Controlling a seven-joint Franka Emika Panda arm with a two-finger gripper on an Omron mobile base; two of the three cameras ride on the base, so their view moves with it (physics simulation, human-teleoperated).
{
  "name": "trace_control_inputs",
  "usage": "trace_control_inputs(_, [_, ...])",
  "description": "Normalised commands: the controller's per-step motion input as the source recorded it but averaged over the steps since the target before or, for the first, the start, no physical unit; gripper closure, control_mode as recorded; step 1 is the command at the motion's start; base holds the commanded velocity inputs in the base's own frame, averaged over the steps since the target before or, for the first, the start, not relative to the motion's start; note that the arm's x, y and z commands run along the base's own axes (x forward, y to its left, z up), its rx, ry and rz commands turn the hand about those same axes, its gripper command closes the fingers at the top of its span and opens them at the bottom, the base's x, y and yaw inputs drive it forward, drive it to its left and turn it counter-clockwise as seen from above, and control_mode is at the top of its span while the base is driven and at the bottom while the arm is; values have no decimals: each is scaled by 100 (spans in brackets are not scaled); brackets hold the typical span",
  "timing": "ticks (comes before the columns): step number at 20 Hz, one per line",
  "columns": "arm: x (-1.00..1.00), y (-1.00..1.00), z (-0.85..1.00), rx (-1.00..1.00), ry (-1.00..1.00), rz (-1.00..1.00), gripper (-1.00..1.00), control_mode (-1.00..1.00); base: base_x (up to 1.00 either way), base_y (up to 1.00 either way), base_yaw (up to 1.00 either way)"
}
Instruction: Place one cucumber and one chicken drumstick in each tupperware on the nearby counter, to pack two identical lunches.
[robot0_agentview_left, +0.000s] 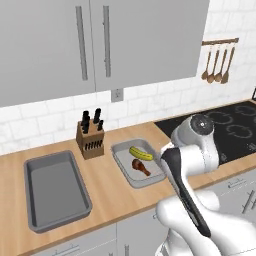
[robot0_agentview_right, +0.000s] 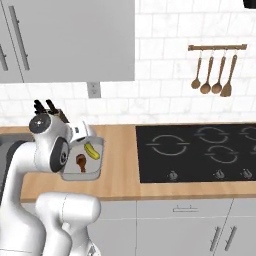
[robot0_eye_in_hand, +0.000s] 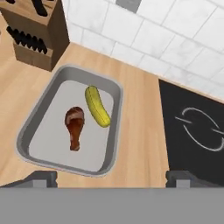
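Two trays on the counter (robot0_agentview_left: 107, 192): right tray (robot0_eye_in_hand: 30, 127) holds one cucumber (robot0_eye_in_hand: 97, 106) and one drumstick (robot0_eye_in_hand: 75, 127); left tray (robot0_agentview_left: 55, 190) bare. Knife block (robot0_agentview_left: 90, 136) behind them, stovetop (robot0_agentview_right: 200, 150) to the right. Gripper (robot0_eye_in_hand: 111, 178) wide, holding nothing.

Both base views look forward and down, sharing the counter (robot0_agentview_left: 115, 190); hand view looks down closer above it.

Cucumber (robot0_eye_in_hand: 97, 106) & drumstick (robot0_eye_in_hand: 75, 127) side by side in right tray (robot0_eye_in_hand: 30, 127); left tray (robot0_agentview_left: 55, 191) on counter (robot0_agentview_left: 112, 192); knife block (robot0_agentview_left: 90, 135) behind, btwn trays.
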Motion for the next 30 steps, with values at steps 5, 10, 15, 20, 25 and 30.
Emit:
trace_control_inputs(5, [-99,-18,2,-6,4,5,-100,-100,0,0,0])
trace_control_inputs(10, [0,0,0,0,0,0,-100,100,-100,-16,36])
trace_control_inputs(15, [0,0,0,0,0,0,-100,100,-76,-2,81])
trace_control_inputs(20, [0,0,0,0,0,0,-100,100,-34,14,95])
trace_control_inputs(25, [0,0,0,0,0,0,-100,100,-44,77,82])
trace_control_inputs(30, [0,0,0,0,0,0,-100,100,-12,100,55])
